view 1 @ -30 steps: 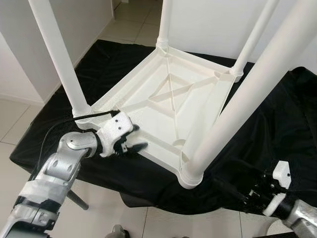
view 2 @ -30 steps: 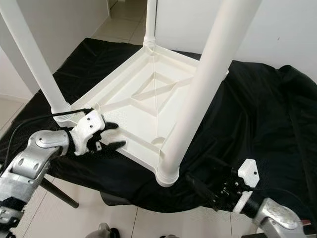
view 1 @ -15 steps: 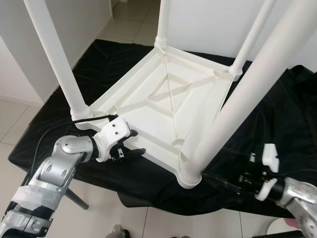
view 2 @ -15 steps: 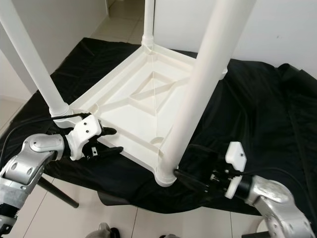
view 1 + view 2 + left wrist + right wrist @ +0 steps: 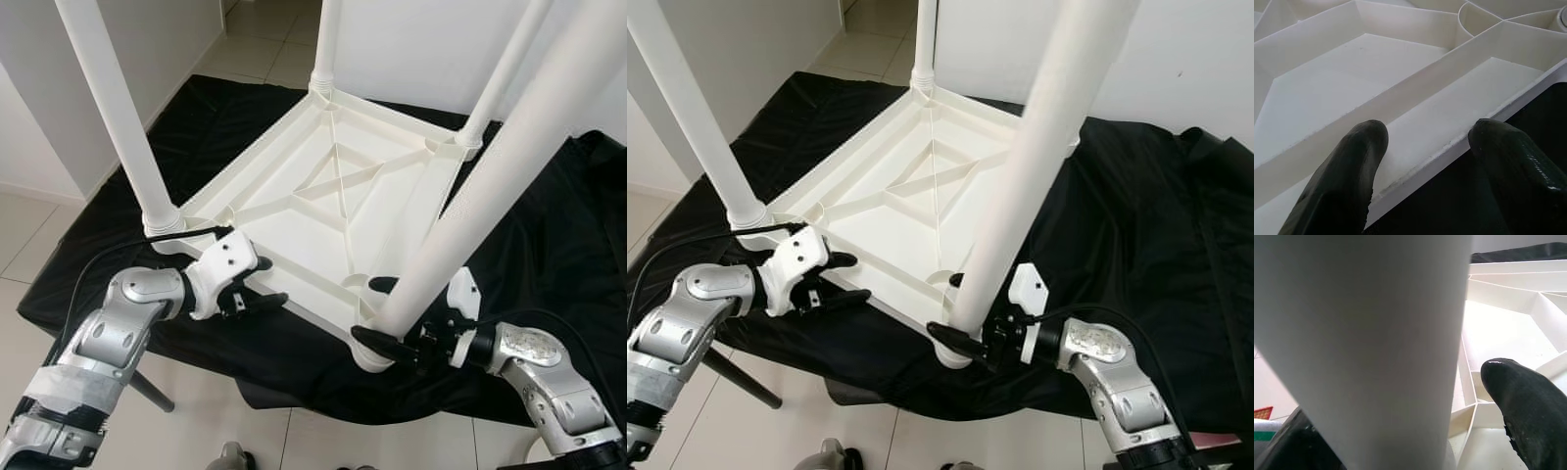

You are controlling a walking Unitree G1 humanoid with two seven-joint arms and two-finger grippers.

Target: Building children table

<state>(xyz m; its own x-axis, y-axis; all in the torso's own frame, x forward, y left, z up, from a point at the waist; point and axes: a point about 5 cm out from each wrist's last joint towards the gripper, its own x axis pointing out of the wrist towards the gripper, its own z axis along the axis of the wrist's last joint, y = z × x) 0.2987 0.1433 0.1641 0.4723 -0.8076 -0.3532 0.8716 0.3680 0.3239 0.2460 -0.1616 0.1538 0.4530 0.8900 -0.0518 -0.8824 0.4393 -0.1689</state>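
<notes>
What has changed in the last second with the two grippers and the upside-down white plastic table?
The right gripper swung in from low over the black cloth to the nearest white table leg, and its open fingers now straddle the base of that leg. The left gripper kept its open fingers astride the rim of the upside-down white plastic table, which stayed put.

Table top (image 5: 333,211) lies upside down on cloth (image 5: 549,235), w/ four legs standing up from its corners: near-left leg (image 5: 118,117), far-left leg (image 5: 326,44), far-right leg (image 5: 505,73), near-right leg (image 5: 490,186). Cloth spreads out past table top on all sides; floor (image 5: 29,235) to left of it, wall (image 5: 421,49) behind. Left gripper (image 5: 257,284) sits at table top's near edge, just right of near-left leg, fingers either side of rim. Right gripper (image 5: 377,313) sits at near-right corner, fingers either side of near-right leg's base.
</notes>
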